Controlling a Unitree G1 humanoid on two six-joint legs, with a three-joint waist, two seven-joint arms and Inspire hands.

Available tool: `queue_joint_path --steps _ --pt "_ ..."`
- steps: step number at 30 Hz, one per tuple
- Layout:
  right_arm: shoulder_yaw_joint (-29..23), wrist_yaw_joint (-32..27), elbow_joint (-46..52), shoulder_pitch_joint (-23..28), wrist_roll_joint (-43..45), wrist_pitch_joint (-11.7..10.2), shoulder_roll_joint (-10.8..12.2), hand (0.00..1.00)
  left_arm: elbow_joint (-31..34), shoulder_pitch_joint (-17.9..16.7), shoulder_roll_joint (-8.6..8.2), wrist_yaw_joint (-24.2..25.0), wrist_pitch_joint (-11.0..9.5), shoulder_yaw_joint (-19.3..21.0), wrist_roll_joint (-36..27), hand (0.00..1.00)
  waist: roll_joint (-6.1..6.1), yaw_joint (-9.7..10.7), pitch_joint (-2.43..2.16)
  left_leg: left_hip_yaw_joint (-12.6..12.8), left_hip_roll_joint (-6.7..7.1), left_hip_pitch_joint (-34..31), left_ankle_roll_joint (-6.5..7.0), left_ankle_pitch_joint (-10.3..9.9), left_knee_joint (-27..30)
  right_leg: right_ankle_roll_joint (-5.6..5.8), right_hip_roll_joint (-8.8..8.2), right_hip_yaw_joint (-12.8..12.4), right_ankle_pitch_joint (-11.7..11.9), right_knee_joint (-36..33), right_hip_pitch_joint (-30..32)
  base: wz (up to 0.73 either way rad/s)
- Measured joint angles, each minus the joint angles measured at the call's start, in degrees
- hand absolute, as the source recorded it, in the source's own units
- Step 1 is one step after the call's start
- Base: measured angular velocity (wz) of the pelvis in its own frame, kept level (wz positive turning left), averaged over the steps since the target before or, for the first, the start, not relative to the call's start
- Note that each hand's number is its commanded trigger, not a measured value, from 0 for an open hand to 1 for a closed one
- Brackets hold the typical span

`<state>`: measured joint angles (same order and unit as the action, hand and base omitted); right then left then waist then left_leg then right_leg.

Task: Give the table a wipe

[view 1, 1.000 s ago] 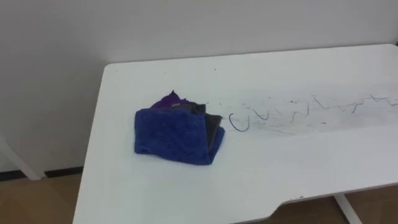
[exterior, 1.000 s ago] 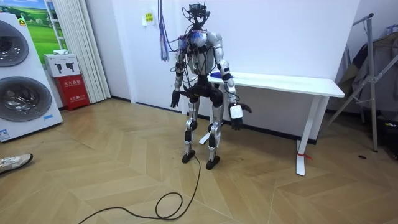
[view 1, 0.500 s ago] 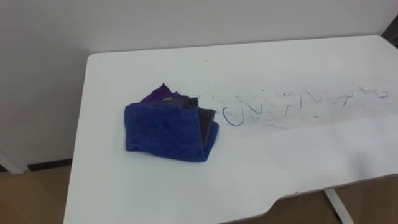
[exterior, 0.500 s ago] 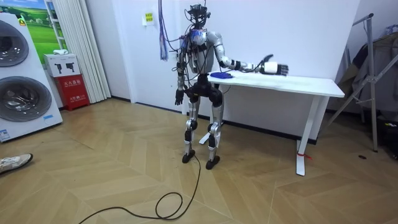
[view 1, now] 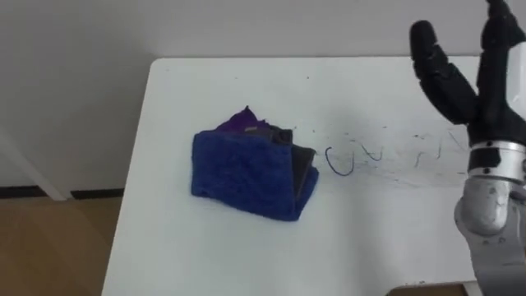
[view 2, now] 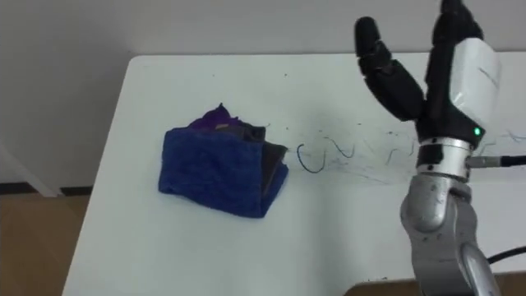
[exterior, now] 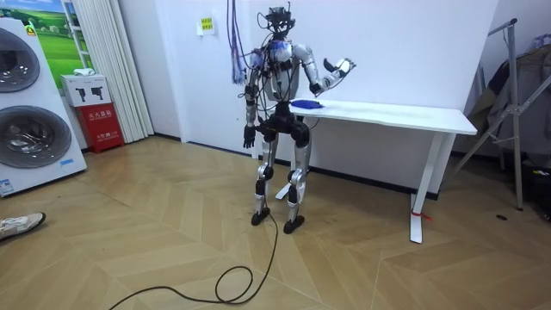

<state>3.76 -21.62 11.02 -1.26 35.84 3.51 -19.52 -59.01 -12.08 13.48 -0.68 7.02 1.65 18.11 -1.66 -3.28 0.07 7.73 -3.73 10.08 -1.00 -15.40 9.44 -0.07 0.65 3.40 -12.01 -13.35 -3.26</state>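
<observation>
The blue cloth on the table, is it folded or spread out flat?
Folded. The cloth lies in a thick bundle; stacked layers show at its right edge, with grey and purple parts peeking out.

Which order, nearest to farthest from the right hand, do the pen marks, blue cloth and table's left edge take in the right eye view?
1. pen marks, beside the raised right hand.
2. blue cloth, left of the marks.
3. table's left edge, farthest left.

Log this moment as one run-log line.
right hand open, raised above table | left hand down at side | blue cloth untouched on table | pen marks right of it, unwiped
</observation>
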Motion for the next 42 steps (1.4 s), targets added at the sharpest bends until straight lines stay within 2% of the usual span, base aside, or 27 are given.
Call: queue_joint_path --steps 3,6,9,12,14,15,16,17,18,19,20,21,22,23,24,25,26,28,30,32,34,36,39,42 --pt "4.90 0.84 0.33 -1.90 3.30 -0.77 0.01 0.00 0.00 0.91 0.58 0.52 -0.39 -2.31 -0.02 0.00 -0.35 -1.66 0.16 -0.19 0.00 0.04 0.00 0.00 0.01 -0.01 -0.01 0.13 0.01 0.88 -0.60 0.08" --pt "10.07 2.40 0.28 -3.30 5.81 -1.33 -0.03 0.00 -0.10 2.08 0.82 0.73 -1.20 -4.54 0.07 0.00 -1.00 -2.09 0.09 -1.14 0.02 -0.43 0.00 0.00 -0.03 -0.02 -0.15 1.53 0.01 1.67 -0.94 0.15" --pt "14.14 5.01 -0.33 -3.30 7.44 -1.48 -0.33 0.00 0.04 2.35 0.82 1.45 -1.17 -5.38 0.13 0.00 -0.99 -3.06 0.25 -3.57 0.02 0.03 0.00 0.00 -0.05 -0.03 -0.04 1.86 0.02 1.83 -1.69 0.10" --pt "17.62 7.19 -3.79 -3.38 10.17 -1.39 -0.32 0.00 0.38 2.73 0.93 1.91 -1.14 -6.12 0.16 0.00 -0.97 -3.64 0.27 -3.94 0.21 0.18 0.00 0.00 -0.05 -0.03 -0.29 2.48 0.02 2.80 -2.66 0.13" --pt "19.58 8.41 -7.78 -3.83 11.92 -1.48 -0.30 0.00 0.41 3.59 0.91 2.53 -1.15 -6.49 0.22 0.00 -0.70 -4.27 0.48 -5.08 0.34 0.06 0.00 0.01 0.00 -0.04 -0.36 2.74 0.03 2.77 -2.55 0.04" --pt "20.93 9.65 -10.32 -3.84 12.26 -1.38 -0.27 0.00 0.41 3.92 0.90 2.60 -1.19 -6.57 0.26 0.00 -0.76 -4.72 0.47 -4.75 0.55 -0.61 -0.01 0.00 1.06 -0.17 -0.69 2.28 0.15 2.94 -2.73 0.20" --pt "22.16 10.61 -11.94 -3.82 12.94 -0.96 0.05 0.00 0.25 4.33 1.08 2.69 -1.25 -6.82 0.24 0.00 -2.22 -4.73 1.40 -4.00 1.95 -4.72 -0.29 -1.02 7.21 -0.52 -2.94 -1.74 0.83 4.14 -3.90 0.34" --pt "22.44 10.93 -12.62 -3.73 13.30 -0.96 -0.02 0.00 -0.14 4.68 1.07 2.79 -1.33 -7.49 0.31 0.00 -3.02 -4.55 1.39 -4.63 2.94 -7.56 -0.40 -1.03 8.11 -0.46 -4.18 -5.16 0.86 4.83 -3.90 0.74" --pt "22.35 11.40 -13.13 -3.73 13.31 -0.94 -1.17 0.00 0.11 6.37 0.69 3.39 -1.40 -8.95 0.72 0.00 -2.90 -4.74 1.15 -4.82 4.11 -12.72 0.71 1.69 3.18 -0.06 -4.81 -6.08 0.71 4.45 -2.38 0.37" --pt "22.54 12.28 -14.90 -3.69 13.79 -0.97 -1.43 0.00 0.94 7.02 0.98 3.56 -1.66 -9.38 2.07 0.00 -3.79 -7.26 0.54 -3.25 4.62 -12.79 2.77 5.41 2.45 1.95 -5.77 -5.65 -0.01 3.36 -0.65 0.15" --pt "22.56 13.00 -15.45 -3.67 14.59 -1.03 -1.22 0.00 0.86 7.14 0.91 3.56 -1.62 -9.58 2.43 0.00 -3.60 -8.30 0.64 -3.17 4.47 -12.14 2.93 5.50 2.12 2.76 -5.58 -3.66 -0.20 3.13 -0.38 -0.32" --pt "22.64 13.88 -16.95 -3.70 16.40 -1.62 -0.64 0.00 0.42 7.11 1.17 3.58 -1.60 -9.72 2.43 0.00 -3.15 -9.51 0.80 -5.70 4.26 -11.03 2.94 5.49 2.06 2.45 -4.50 -0.19 -0.49 2.59 0.06 -0.24" --pt "23.03 14.54 -17.98 -3.83 16.61 -2.47 -0.64 0.00 -0.23 7.15 1.33 3.47 -1.65 -9.54 2.43 0.00 -2.11 -10.05 1.00 -11.33 3.24 -9.82 2.92 5.49 1.59 0.86 -1.66 1.71 -0.26 3.17 2.11 -0.20" --pt "23.21 14.76 -18.30 -3.86 16.74 -2.80 -0.63 0.00 -0.83 7.19 1.36 3.44 -1.64 -9.32 2.41 0.00 -1.62 -9.90 1.05 -13.50 2.56 -9.23 2.89 5.47 1.31 -0.59 -0.31 2.37 0.72 4.15 3.48 -0.26" --pt "23.79 14.86 -18.96 -3.91 17.62 -2.98 -0.70 0.00 -2.12 7.12 1.36 3.51 -1.63 -8.61 2.42 0.00 -1.49 -9.63 1.05 -15.09 2.30 -8.15 2.14 5.10 1.21 -2.10 0.83 4.59 4.39 6.85 6.11 -0.05" --pt "23.90 14.84 -20.54 -3.47 18.63 -3.07 -1.03 0.00 -3.42 6.75 0.67 3.66 -1.51 -8.56 2.48 0.00 -0.31 -8.17 0.77 -15.13 1.75 -5.85 0.24 3.30 0.92 -3.34 0.29 8.03 9.51 5.01 6.10 0.13" --pt "24.24 14.87 -21.90 -3.15 18.69 -2.76 -1.06 0.00 -3.53 6.39 0.48 3.84 -1.49 -8.66 2.54 0.00 0.08 -7.24 0.43 -14.38 1.38 -4.75 0.07 3.27 0.16 -3.17 0.50 8.30 9.29 4.44 5.26 0.37" --pt "24.02 16.94 -24.30 -1.92 19.34 -0.56 -1.54 0.00 -1.67 6.37 0.59 4.08 -1.61 -8.26 2.82 0.00 0.22 -6.43 0.33 -10.93 1.09 -3.10 -0.12 3.75 -1.01 -3.09 0.66 8.33 8.84 4.47 3.72 0.17" --pt "23.94 17.33 -24.75 -1.79 21.16 -0.43 -1.44 0.00 -0.80 6.88 0.73 4.07 -1.48 -7.86 2.75 0.00 -0.34 -6.30 0.68 -11.01 1.30 -3.15 -0.09 3.74 -1.23 -3.19 0.62 8.31 8.67 4.65 3.88 -0.08" --pt "23.80 16.79 -26.91 -2.10 21.72 -0.50 -1.09 0.00 -0.66 7.30 0.53 4.07 -1.15 -7.92 2.75 0.00 -0.86 -6.25 0.37 -10.82 1.70 -2.88 0.15 3.60 -1.21 -3.07 0.48 8.52 8.59 4.62 3.65 0.00" --pt "23.07 16.53 -28.31 -1.35 23.35 -0.35 -1.08 0.00 -0.47 6.91 0.68 3.75 -0.99 -7.91 2.75 0.00 -1.44 -6.18 0.08 -10.23 2.13 -2.46 1.52 2.78 -1.08 -2.94 0.40 8.55 7.90 4.49 3.14 0.06" --pt "21.83 16.58 -28.42 0.02 24.50 -0.36 -1.07 0.00 0.00 5.66 0.95 3.61 -0.67 -7.81 2.76 0.00 -2.04 -6.26 -0.25 -10.15 2.36 -2.50 1.99 2.46 -0.89 -2.61 0.44 8.46 7.71 4.45 2.80 0.08" --pt "20.34 15.89 -28.70 1.96 24.73 -0.25 -1.06 0.00 0.01 4.07 0.97 3.63 0.17 -7.88 2.80 0.00 -2.07 -6.39 -0.20 -10.05 2.77 -2.40 2.61 2.02 -0.02 -1.99 0.14 8.14 7.63 4.44 2.13 0.06" --pt "19.66 14.65 -28.81 2.85 24.72 -0.42 -1.06 0.00 0.27 3.75 1.37 3.60 0.16 -7.85 2.81 0.00 -1.92 -6.36 -0.11 -10.07 3.08 -2.44 2.65 2.02 0.04 -1.72 -0.19 7.97 7.71 4.32 2.14 0.00"
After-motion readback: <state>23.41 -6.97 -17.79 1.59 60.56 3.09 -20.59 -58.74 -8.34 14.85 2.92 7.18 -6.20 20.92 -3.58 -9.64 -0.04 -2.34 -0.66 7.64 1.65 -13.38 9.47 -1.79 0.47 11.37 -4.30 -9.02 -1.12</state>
